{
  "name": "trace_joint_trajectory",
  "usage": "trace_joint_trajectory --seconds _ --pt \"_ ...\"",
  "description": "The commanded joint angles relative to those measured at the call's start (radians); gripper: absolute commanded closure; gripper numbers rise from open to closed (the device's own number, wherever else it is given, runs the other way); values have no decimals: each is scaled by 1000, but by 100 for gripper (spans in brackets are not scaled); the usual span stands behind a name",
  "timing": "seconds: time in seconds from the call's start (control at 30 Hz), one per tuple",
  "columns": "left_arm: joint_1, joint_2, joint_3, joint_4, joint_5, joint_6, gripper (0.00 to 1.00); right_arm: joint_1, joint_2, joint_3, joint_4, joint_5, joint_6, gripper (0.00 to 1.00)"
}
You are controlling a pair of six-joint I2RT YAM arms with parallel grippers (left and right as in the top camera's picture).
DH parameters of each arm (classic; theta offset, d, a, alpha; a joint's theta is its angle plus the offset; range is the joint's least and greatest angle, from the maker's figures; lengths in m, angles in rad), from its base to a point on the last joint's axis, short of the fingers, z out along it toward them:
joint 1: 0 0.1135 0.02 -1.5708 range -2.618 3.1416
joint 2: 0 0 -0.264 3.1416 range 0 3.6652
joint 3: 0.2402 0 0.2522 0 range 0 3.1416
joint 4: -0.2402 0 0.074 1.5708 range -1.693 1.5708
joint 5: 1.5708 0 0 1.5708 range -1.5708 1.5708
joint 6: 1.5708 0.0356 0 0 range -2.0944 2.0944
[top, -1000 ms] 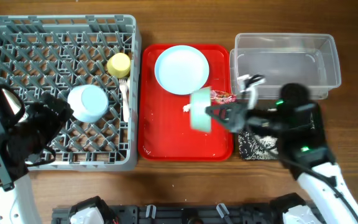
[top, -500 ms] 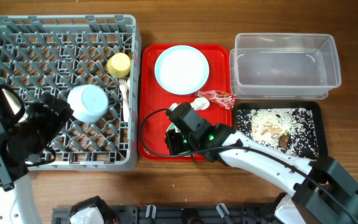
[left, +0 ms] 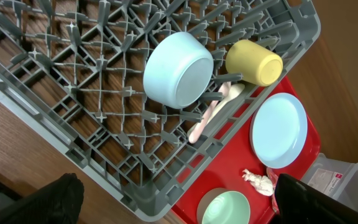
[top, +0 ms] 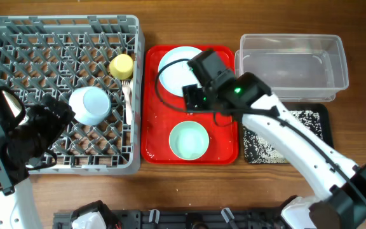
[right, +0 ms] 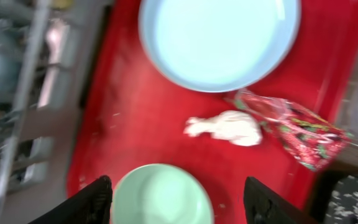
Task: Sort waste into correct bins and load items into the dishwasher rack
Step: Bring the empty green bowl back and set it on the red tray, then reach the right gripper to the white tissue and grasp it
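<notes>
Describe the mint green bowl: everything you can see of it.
The mint green bowl is round, smooth and pale green all over, and looks like plastic. It stands upright, mouth up, and appears empty. It sits on the red tray near the tray's front edge, apart from the light blue plate and the white tissue. Nothing but the tray appears to touch it.

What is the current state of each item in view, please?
mint green bowl, upright, empty, on red tray
light blue plate, flat, empty
light blue bowl, base up in rack
yellow cup, loaded in rack
tissue, crumpled, on tray
red wrapper, crinkled, on tray
clear tub, looks empty
right gripper, open, empty
left gripper, open, empty
</notes>
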Motion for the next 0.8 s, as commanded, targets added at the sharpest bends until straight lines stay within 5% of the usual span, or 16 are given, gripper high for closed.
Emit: trace_joint_trajectory --seconds 0.0,0.4,0.67,0.77 --pt "3 -1 1 0 -6 5 0 -27 101 -31 -2 31 11 33" --pt "3 -1 1 0 -6 5 0 -27 408 -31 67 35 11 28" --pt "3 -1 1 0 -6 4 0 -26 408 -31 70 27 11 96" --pt "3 -1 1 0 -6 5 0 -26 383 -23 23 27 11 95"
